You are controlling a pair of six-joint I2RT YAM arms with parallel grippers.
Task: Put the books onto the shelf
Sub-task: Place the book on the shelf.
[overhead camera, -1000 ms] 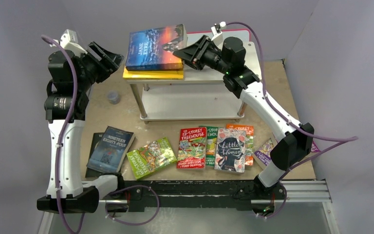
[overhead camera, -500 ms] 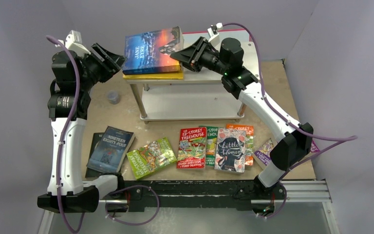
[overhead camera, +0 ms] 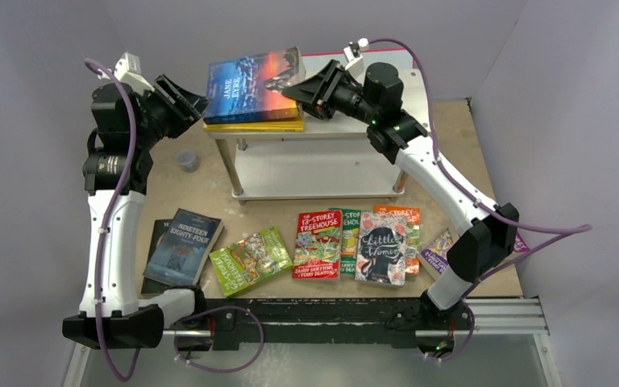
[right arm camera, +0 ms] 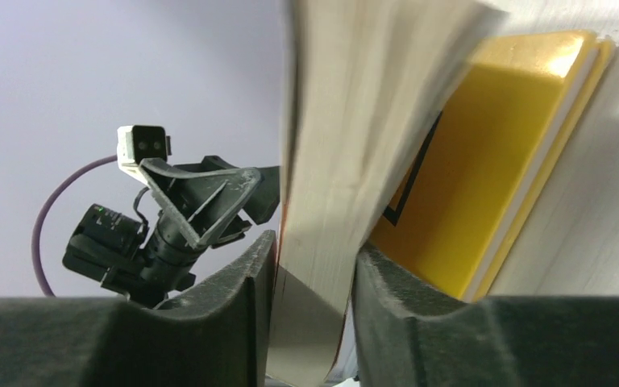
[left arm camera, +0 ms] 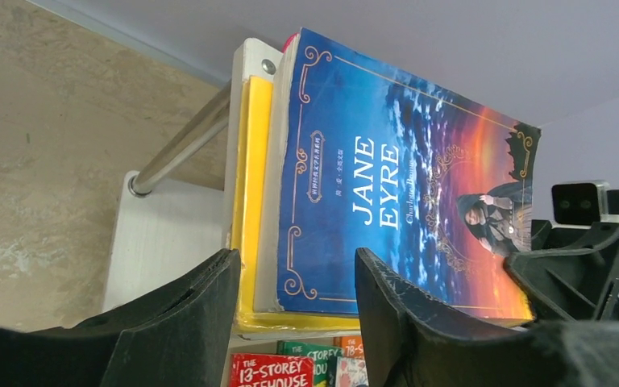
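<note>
The Jane Eyre book (overhead camera: 250,85) lies in the upper centre of the top view, on top of the yellow book (overhead camera: 254,123) on the upper board of the shelf (overhead camera: 314,171); its right edge is raised off the yellow cover, so it sits tilted, probably because it is being set down or squared on the stack; the right gripper (overhead camera: 294,87) is what props it, its fingers (right arm camera: 234,298) clamped on the fore-edge of the pages in the right wrist view; the left gripper (overhead camera: 197,101) hangs at the book's left edge with its jaws half open and the edges of both books showing between them, seemingly poised to steady the spine side; whether it touches the cover I cannot tell; Nineteen Eighty-Four (overhead camera: 179,244), Little Women (overhead camera: 381,250) and the Treehouse titles (overhead camera: 319,243) wait on the table (overhead camera: 209,185) along the lower part of the frame.
</note>
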